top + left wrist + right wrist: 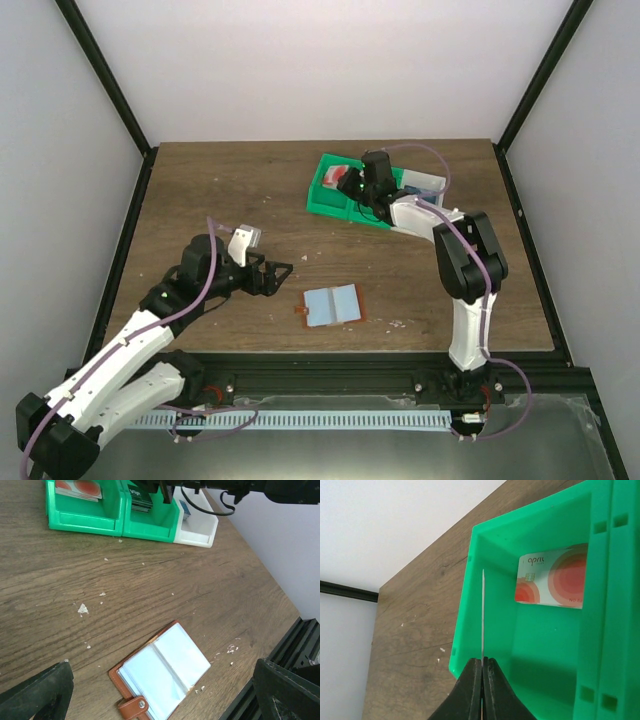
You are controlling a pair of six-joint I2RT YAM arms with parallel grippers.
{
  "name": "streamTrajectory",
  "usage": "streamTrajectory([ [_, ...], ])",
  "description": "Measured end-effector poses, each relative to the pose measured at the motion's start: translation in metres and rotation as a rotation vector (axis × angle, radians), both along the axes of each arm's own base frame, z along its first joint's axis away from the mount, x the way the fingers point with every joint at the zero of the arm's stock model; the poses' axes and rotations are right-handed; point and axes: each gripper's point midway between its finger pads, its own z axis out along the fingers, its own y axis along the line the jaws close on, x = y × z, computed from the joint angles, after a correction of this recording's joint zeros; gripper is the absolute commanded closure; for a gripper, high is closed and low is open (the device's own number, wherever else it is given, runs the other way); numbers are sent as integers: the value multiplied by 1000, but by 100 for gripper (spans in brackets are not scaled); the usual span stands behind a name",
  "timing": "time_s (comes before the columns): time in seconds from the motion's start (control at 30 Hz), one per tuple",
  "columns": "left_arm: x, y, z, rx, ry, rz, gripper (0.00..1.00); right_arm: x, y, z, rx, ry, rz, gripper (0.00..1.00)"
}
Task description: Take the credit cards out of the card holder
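Observation:
The card holder [331, 305] lies open on the table, brown leather with pale blue pockets [162, 672] and a snap strap. My left gripper [278, 272] hovers just left of it, open, its fingers [35, 695] wide apart with nothing between them. My right gripper [483, 661] is shut on a thin card [483, 615], which shows edge-on so its colour is hidden. It holds the card above the green bin [462, 630], over its left compartment. A white card with red circles [555, 582] lies flat inside that bin.
The green bin [335, 203] has two compartments, and a dark card [140, 497] sits in the second. A white bin [197, 532] adjoins it on the right with something blue inside. Small crumbs dot the wood. A black frame rail runs along the near table edge [295, 645].

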Motion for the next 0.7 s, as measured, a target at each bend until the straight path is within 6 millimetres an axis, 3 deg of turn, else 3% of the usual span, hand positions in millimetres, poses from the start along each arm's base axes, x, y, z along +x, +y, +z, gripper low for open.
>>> streamTrajectory([
  [0.23, 0, 0, 0, 3, -1, -1, 0, 25, 8, -14, -9, 17, -5, 99],
  [0.7, -1, 1, 3, 0, -13, 3, 0, 48, 9, -45, -42, 65, -25, 95],
])
